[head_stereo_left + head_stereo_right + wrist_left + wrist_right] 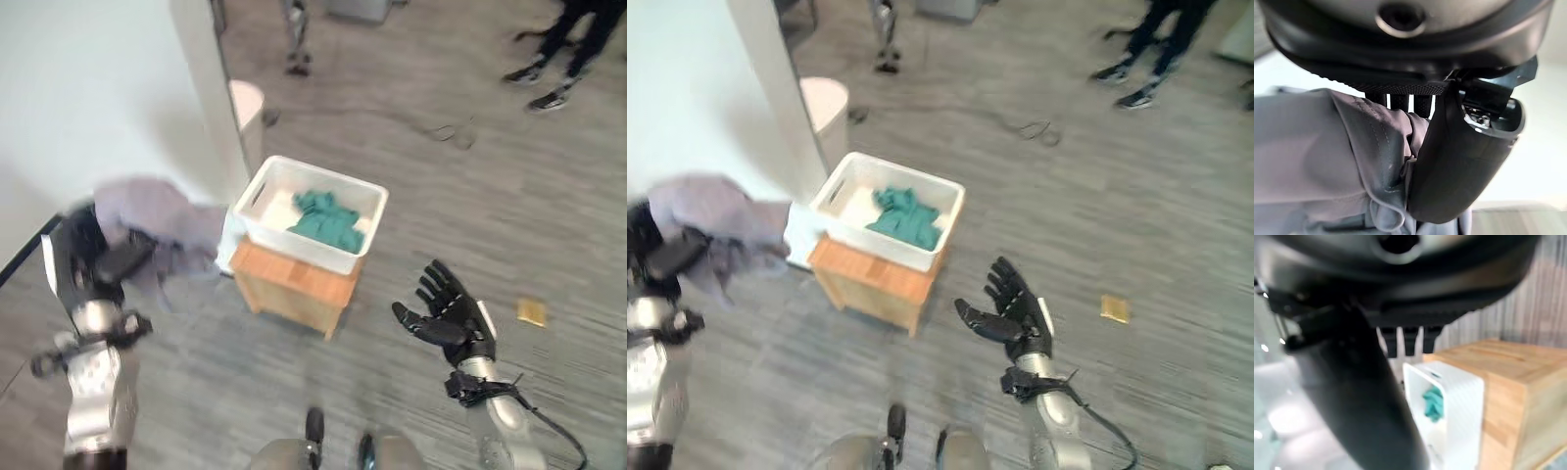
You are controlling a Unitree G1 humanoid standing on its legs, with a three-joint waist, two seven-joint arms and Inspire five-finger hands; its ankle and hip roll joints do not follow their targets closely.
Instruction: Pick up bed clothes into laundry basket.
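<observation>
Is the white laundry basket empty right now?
No, the white laundry basket on the wooden stand already holds a teal garment.

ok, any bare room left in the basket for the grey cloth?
Yes: the laundry basket is bare along its near-left side, by the handle slot. The teal clothes crowd its right half. The left hand holds the grey cloth just left of it.

Left arm raised at the robot's left, forearm near level. Left hand (93, 262) lifted, fingers (1400, 102) and thumb curled round a fold of grey cloth (1317, 156), pinching it against the palm. Right arm low at the robot's right, forearm angled up and inward. Right hand (453, 315) held palm inward, fingers spread and straight, thumb out, holding nothing.
</observation>
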